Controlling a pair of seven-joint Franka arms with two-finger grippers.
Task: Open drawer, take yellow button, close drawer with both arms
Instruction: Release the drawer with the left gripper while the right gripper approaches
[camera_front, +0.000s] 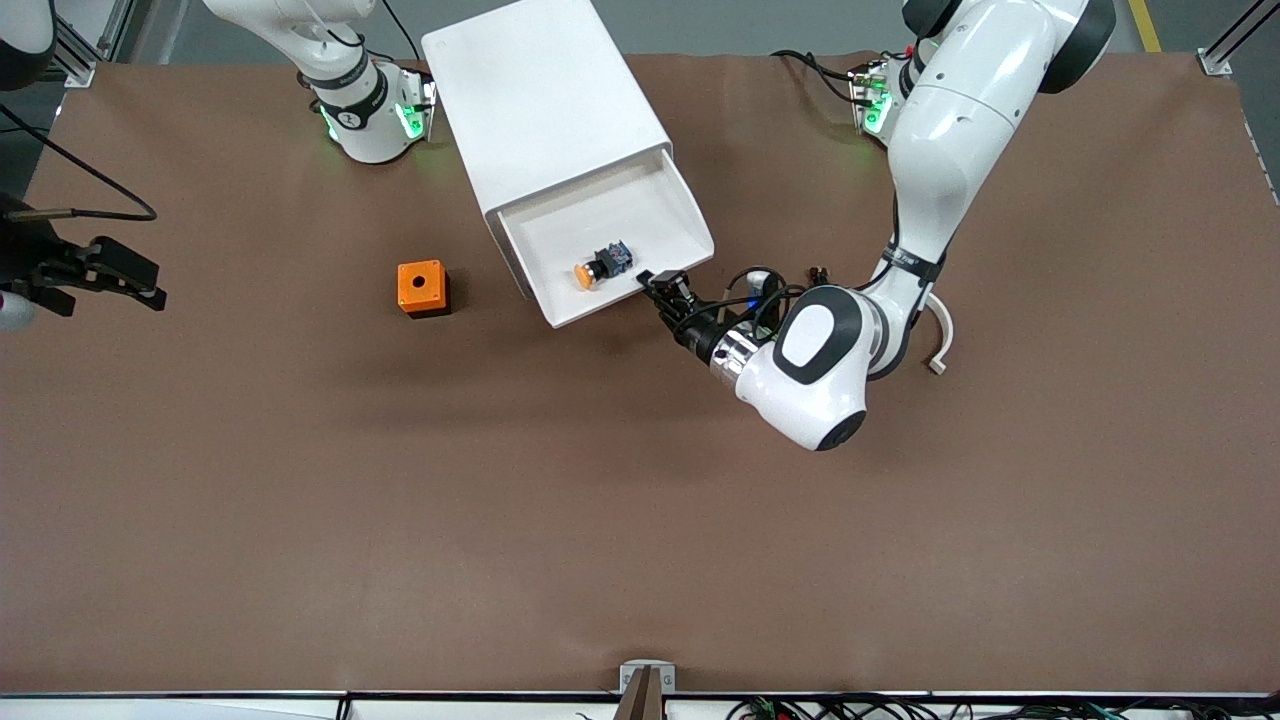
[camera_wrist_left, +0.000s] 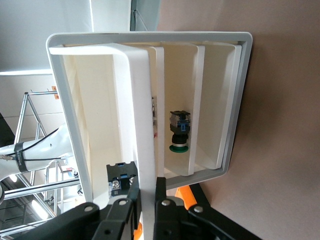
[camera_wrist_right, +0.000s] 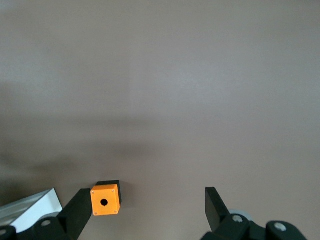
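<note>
Item: the button, centre-upper frame of the front view, lay in the pulled-out drawer, long axis slanting across the tray. Left gripper, jaws clamped on the drawer's front lip, sat nearest it. Right gripper, jaws apart, waited at frame's left edge. No legible writing.

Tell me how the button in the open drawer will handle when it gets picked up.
The button lies on its side in the drawer, and its round orange cap would probably let it roll or swivel if nudged. It looks tiny and light, so the fingers may knock it away. Its squarer black body likely gives a steadier grip than the cap.
</note>
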